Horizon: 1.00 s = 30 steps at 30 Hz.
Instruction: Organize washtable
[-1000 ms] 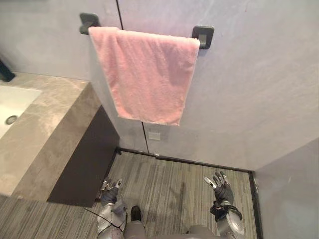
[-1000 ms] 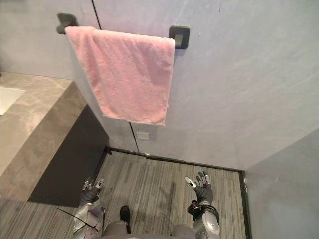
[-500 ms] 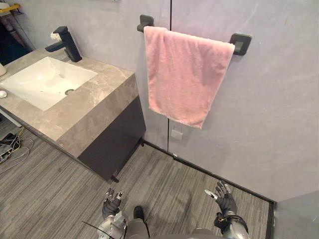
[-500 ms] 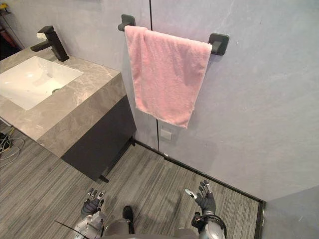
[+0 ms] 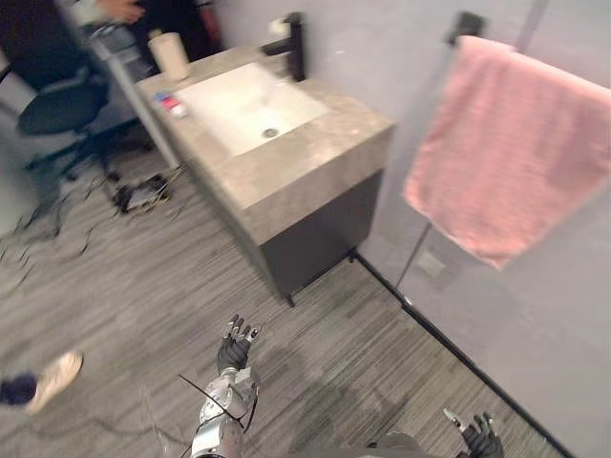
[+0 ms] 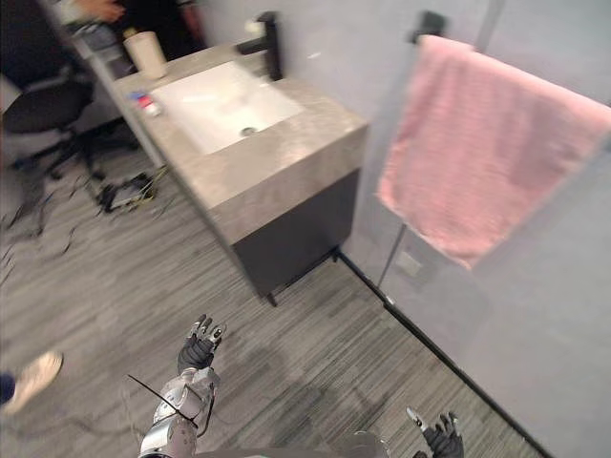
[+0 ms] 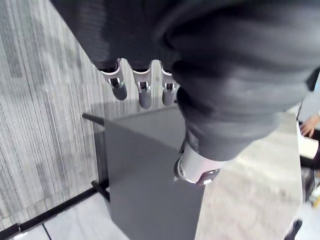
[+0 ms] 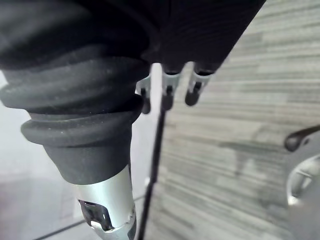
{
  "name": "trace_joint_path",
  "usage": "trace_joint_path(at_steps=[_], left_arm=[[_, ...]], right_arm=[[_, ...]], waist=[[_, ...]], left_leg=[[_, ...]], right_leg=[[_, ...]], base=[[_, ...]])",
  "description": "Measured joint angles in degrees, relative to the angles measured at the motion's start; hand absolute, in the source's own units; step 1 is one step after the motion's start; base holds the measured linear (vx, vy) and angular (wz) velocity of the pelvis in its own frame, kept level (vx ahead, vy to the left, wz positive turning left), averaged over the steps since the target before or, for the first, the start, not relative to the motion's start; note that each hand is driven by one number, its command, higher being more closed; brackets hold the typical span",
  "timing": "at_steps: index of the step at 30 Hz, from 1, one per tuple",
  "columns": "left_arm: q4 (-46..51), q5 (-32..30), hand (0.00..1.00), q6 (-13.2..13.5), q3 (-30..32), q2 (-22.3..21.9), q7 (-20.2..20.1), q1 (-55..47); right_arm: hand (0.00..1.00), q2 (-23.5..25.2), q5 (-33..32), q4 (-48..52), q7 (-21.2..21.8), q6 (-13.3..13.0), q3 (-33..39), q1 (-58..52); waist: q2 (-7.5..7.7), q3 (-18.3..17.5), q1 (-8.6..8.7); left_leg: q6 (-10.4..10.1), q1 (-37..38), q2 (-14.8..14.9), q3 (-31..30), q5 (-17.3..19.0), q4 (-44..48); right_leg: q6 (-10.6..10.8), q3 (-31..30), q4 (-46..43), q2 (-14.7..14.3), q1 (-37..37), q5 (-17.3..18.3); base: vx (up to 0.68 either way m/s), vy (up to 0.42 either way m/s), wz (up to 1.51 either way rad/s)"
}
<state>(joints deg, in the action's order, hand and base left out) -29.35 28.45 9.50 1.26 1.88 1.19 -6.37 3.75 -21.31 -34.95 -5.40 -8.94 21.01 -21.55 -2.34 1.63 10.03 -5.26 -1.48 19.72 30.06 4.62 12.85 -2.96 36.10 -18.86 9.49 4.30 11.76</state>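
Left of centre, the worktop (image 5: 325,153) with its sink (image 5: 239,105), tap (image 5: 294,43) and cup (image 5: 174,54) has come into fuller view as the camera swings off the pink towel (image 5: 520,162). The left hand (image 5: 234,351) and right hand (image 5: 480,437) hang low over the floor (image 5: 143,286), fingers spread and empty, well apart from the worktop. Tidying looks not yet begun.

Softly and evenly lit, brightest on the white rectangular sink basin (image 5: 243,105) (nearly washed out to glare). Faintly shaded on the pale grey wall (image 5: 563,315) below the pink terry towel (image 5: 516,162), darker along the grey striped plank floor (image 5: 143,286) at the foot of the dark washtable cabinet (image 5: 315,243).
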Motion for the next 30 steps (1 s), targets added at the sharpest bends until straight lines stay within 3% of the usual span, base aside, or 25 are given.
trace_joint_path(at_steps=[3,4,5,6,7,8,9,11,15,17,18,20,21,22,23,24,25,26,27,30], left_arm=[[-0.7,-0.1,0.00,-0.5,-1.8,2.6,-0.2,0.0],[-0.7,-0.1,0.00,-0.6,-1.9,2.7,-0.3,-0.2],[-0.7,-0.3,0.00,-0.6,-2.4,2.3,-0.5,-0.4],[-0.8,-0.8,0.00,-0.5,-2.2,2.6,-0.6,-0.3],[-1.4,-1.9,0.00,-0.4,-1.4,3.8,-0.9,0.8],[-1.8,-3.1,0.00,-0.3,-0.9,5.9,-1.2,2.3],[-2.1,-4.3,0.00,-0.3,-0.2,7.0,-1.2,3.4],[-1.8,-5.9,0.00,-0.3,1.2,6.2,-1.1,3.2],[-1.0,-8.4,0.00,-0.3,1.3,5.3,-1.1,2.8],[1.1,-8.8,0.00,-0.1,1.3,5.2,-0.9,1.3],[1.6,-8.8,0.00,-0.1,1.3,5.3,-0.9,0.6],[2.0,-8.8,0.00,-0.1,1.4,5.3,-0.8,-0.9],[2.4,-8.8,0.00,-0.1,1.4,5.1,-0.8,-2.2],[2.8,-8.8,0.00,-0.1,1.6,5.0,-0.7,-3.2],[3.4,-8.8,0.00,0.0,1.6,5.0,-0.7,-5.2],[3.8,-8.8,0.00,0.0,1.6,5.0,-0.7,-5.9],[4.6,-8.8,0.00,0.1,1.5,4.9,-0.7,-6.1],[4.6,-8.8,0.00,0.4,1.6,4.0,-0.7,-6.0],[4.6,-8.8,0.00,0.6,1.8,3.5,-0.5,-6.0],[4.6,-8.9,0.00,0.8,1.8,-0.5,0.4,-6.2]], right_arm=[[0.00,0.3,-1.6,-0.7,0.0,0.3,-1.1,1.8],[0.00,0.2,-1.8,-0.4,-0.2,0.3,-1.0,2.3],[0.00,0.0,-2.2,0.4,-0.6,0.2,-1.2,3.3],[0.00,-0.1,-2.8,0.5,-0.5,0.2,-1.6,3.8],[0.00,-0.1,-3.0,0.7,-0.5,0.2,-3.5,4.9],[0.00,-0.1,-3.4,1.5,-0.6,0.1,-5.9,5.1],[0.00,0.0,-3.4,2.3,-0.6,0.0,-7.0,5.1],[0.00,-0.3,-3.4,3.2,-0.6,-0.5,-7.7,6.8],[0.00,-0.2,-2.6,3.3,-0.5,-0.1,-8.5,8.2],[0.00,-0.2,-2.7,4.5,-0.4,0.8,-9.5,7.8],[0.00,-0.2,-2.8,5.9,-0.1,0.7,-10.0,7.0],[0.00,-0.2,-2.8,8.0,0.7,0.7,-10.5,5.5],[0.00,-0.2,-2.8,9.1,0.7,0.7,-12.0,4.5],[0.00,-0.2,-2.7,9.6,0.9,0.6,-12.8,4.1],[0.00,0.0,-2.2,9.7,1.8,0.5,-14.4,3.6],[0.00,0.1,-0.7,9.8,2.5,0.5,-16.0,3.0],[0.00,0.1,-0.4,9.8,2.9,0.4,-17.1,2.5],[0.00,-0.1,0.1,9.8,3.1,0.4,-17.4,2.2],[0.00,-0.3,0.5,9.3,3.1,0.3,-17.4,2.5],[0.00,-1.4,1.9,8.8,3.2,0.2,-17.7,3.1]], waist=[[1.08,-0.4,-0.04],[0.95,-0.3,-0.16],[0.02,0.6,-0.43],[-0.39,0.7,-0.49],[-0.76,0.8,-0.54],[2.70,1.8,-1.00],[4.06,3.0,-1.48],[2.76,4.4,-3.10],[0.37,8.0,-4.47],[0.46,8.2,-4.56],[0.76,8.4,-4.36],[1.07,8.5,-4.32],[1.91,8.8,-4.30],[1.87,9.0,-4.39],[2.45,8.6,-4.27],[3.54,7.8,-3.90],[4.83,7.0,-3.63],[5.86,6.3,-3.66],[6.56,5.5,-3.95],[4.24,4.4,-3.95]], left_leg=[[-3.9,-1.0,-2.8,-1.7,-0.6,-6.9],[-3.7,-0.6,-3.1,-1.8,-0.8,-7.8],[-3.3,0.5,-3.4,-2.2,-1.1,-8.1],[-3.1,0.3,-2.8,-2.7,-0.9,-7.7],[-3.1,-0.9,-1.8,-3.4,-0.8,-6.4],[-3.0,-1.1,-3.5,-3.4,0.0,-3.9],[-3.2,-1.1,-4.2,-3.8,2.7,-0.6],[-3.5,-3.3,-1.7,-4.0,6.1,5.5],[-2.0,-3.9,-2.9,-4.9,8.1,7.2],[-0.9,-5.1,-4.7,-7.2,9.4,7.4],[-0.5,-5.4,-5.8,-9.3,9.7,7.3],[-0.4,-5.3,-6.8,-12.1,9.8,7.0],[-0.2,-3.9,-7.3,-13.8,9.7,6.0],[0.2,-2.8,-7.7,-14.7,9.4,5.0],[0.3,-1.1,-7.7,-16.3,8.7,3.3],[-0.1,-0.5,-7.7,-17.6,7.8,1.9],[-0.9,-0.5,-8.4,-17.9,6.9,0.9],[-1.1,-0.8,-9.6,-19.0,6.3,0.7],[-1.4,-0.8,-10.2,-18.9,5.9,0.7],[-1.6,-0.3,-9.5,-18.9,2.2,-2.7]], right_leg=[[1.4,1.6,-1.0,1.6,1.4,-2.2],[0.8,1.4,-2.8,2.3,1.8,-2.8],[-0.9,1.1,-11.4,4.9,5.5,-3.8],[2.7,-0.5,-12.3,4.6,7.1,-1.5],[7.1,-3.6,-0.5,1.3,7.8,-0.4],[3.8,-4.9,8.4,1.9,7.9,-11.8],[3.8,-4.6,8.6,3.6,7.1,-15.9],[4.2,-5.1,8.9,2.6,6.4,-16.1],[4.6,-5.4,6.7,5.2,6.4,-16.4],[4.5,-13.3,2.1,6.5,9.0,-16.5],[4.9,-20.0,0.5,6.5,9.4,-17.1],[4.5,-27.3,-2.7,5.5,9.5,-17.5],[4.2,-30.5,-7.2,5.1,10.1,-17.8],[4.0,-31.8,-9.6,4.9,10.6,-17.6],[4.5,-34.2,-14.4,3.4,11.6,-14.2],[5.4,-35.0,-16.6,0.5,11.7,-7.4],[6.6,-35.5,-14.3,-2.1,11.4,-5.3],[6.1,-35.9,-10.7,-2.6,10.1,-2.4],[7.1,-37.1,-8.3,-2.6,8.4,-1.7],[6.8,-36.1,-3.0,-3.4,6.1,-1.9]], base=[[0.02,0.304,0.93],[0.03,0.262,0.49],[0.02,0.181,0.20],[-0.01,0.136,0.21],[-0.02,0.030,0.31],[-0.02,-0.016,0.44],[-0.02,-0.013,0.20],[-0.06,0.025,-0.09],[-0.09,0.099,0.15],[-0.10,0.148,0.53],[-0.08,0.132,0.73],[-0.02,0.115,0.74],[0.05,0.115,0.64],[0.06,0.089,0.50],[0.12,-0.029,0.53],[0.14,-0.136,0.71],[0.22,-0.230,0.75],[0.22,-0.176,0.41],[0.21,-0.138,0.18],[0.19,-0.105,0.12]])
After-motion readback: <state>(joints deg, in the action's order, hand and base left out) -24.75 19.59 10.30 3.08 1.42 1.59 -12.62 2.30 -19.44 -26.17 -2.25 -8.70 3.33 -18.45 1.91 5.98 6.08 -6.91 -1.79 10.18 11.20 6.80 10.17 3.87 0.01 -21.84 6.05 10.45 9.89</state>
